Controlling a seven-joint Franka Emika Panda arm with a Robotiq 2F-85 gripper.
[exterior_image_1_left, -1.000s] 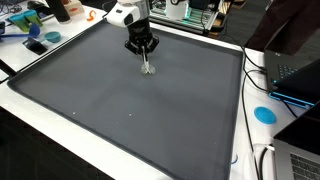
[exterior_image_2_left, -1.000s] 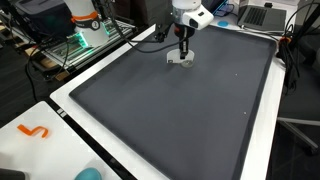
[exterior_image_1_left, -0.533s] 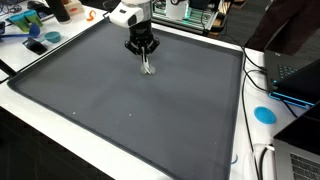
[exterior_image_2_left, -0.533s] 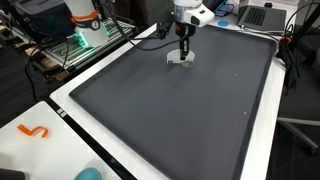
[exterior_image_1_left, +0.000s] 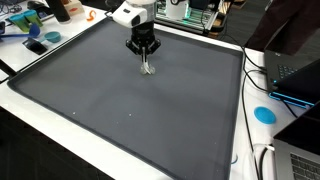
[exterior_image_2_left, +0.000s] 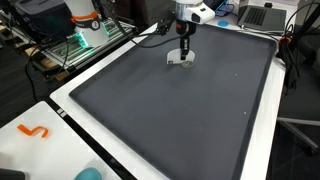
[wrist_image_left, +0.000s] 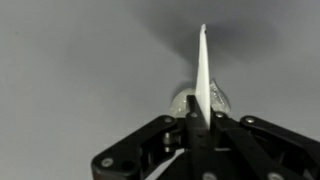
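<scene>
Big white table (exterior_image_1_left: 40, 112), nearly all of it covered w/ a dark grey mat (exterior_image_1_left: 150, 110). The arm comes down near the mat's far edge, and the end effector (exterior_image_1_left: 146, 55) points straight down over it; it shows in both exterior views (exterior_image_2_left: 184, 45).

Wrist view: end effector (wrist_image_left: 200, 118) is clenched, fingers pressed together on a thin pale utensil (wrist_image_left: 201, 65). It's seen edge-on, sticking out past the fingertips, w/ separate shiny clear lumps on the mat beneath it. Could be a spoon, can't tell for sure. From where I stand the utensil (exterior_image_1_left: 148, 67) hangs roughly upright below the fingers, low end right at the mat. Can't tell if it's touching or just above. In an exterior view it reads as a pale patch (exterior_image_2_left: 180, 60) just under the fingers.

Other stuff sits off the mat, well apart from the end effector:
- laptop (exterior_image_1_left: 295, 75) on one side, w/ black cables (exterior_image_1_left: 250, 65) btwn it and the mat edge
- blue disc (exterior_image_1_left: 264, 114) on the white border near the laptop
- small orange squiggle (exterior_image_2_left: 34, 131) on the near table corner in an exterior view
</scene>
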